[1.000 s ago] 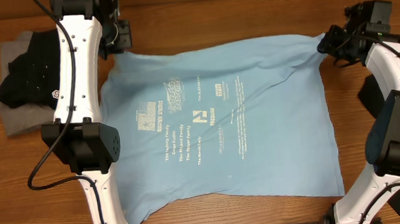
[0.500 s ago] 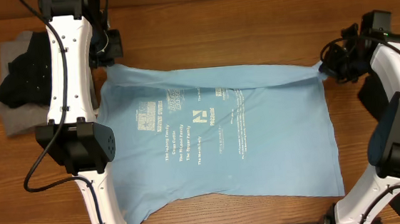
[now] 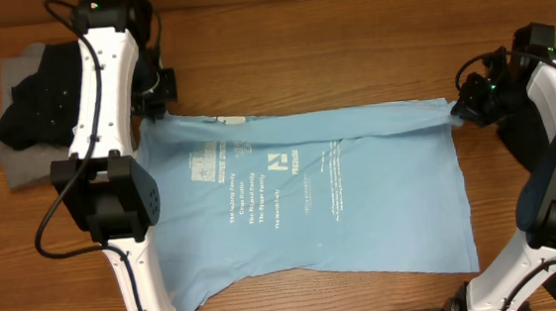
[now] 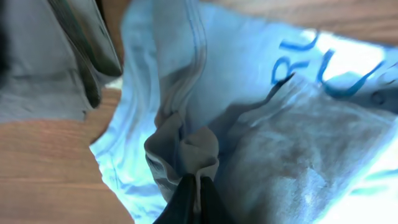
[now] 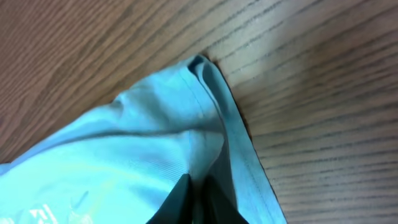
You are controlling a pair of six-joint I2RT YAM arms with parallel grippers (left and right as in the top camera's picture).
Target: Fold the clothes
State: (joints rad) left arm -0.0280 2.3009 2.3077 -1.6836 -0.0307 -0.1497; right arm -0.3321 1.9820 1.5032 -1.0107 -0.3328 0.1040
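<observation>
Well, left claw and right claw each pinch the light blue cloth T-shirt. Its white lettering is too small to read.

Probably a lab (two robot arms at a wooden table).

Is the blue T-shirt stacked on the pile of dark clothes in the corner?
No, the blue T-shirt lies spread on the table, and the pile of dark clothes sits off to its side.
</observation>
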